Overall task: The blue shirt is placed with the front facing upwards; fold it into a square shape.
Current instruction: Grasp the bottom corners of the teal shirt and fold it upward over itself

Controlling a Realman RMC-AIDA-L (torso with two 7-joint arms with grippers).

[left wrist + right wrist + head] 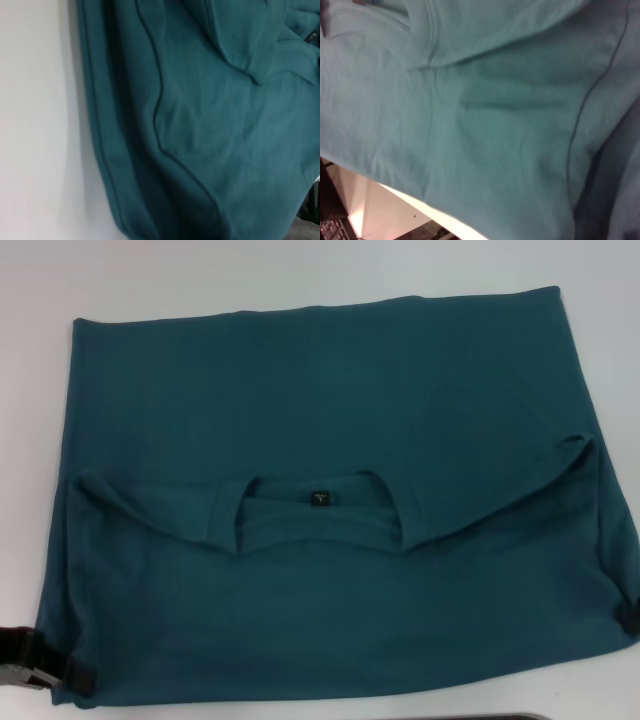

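The blue shirt (330,530) lies on the white table (300,275), folded across its width, with the collar and the small black neck label (319,498) facing up at the middle. The left gripper (60,675) sits at the shirt's near left corner, the right gripper (628,618) at its near right edge. Both grippers pinch the cloth. Both wrist views show teal fabric folds and some white table.

Your left gripper (75,677) sits low at the near left corner of the blue shirt (330,410), touching its edge. Your right gripper (628,618) shows only as a dark tip at the shirt's near right edge.
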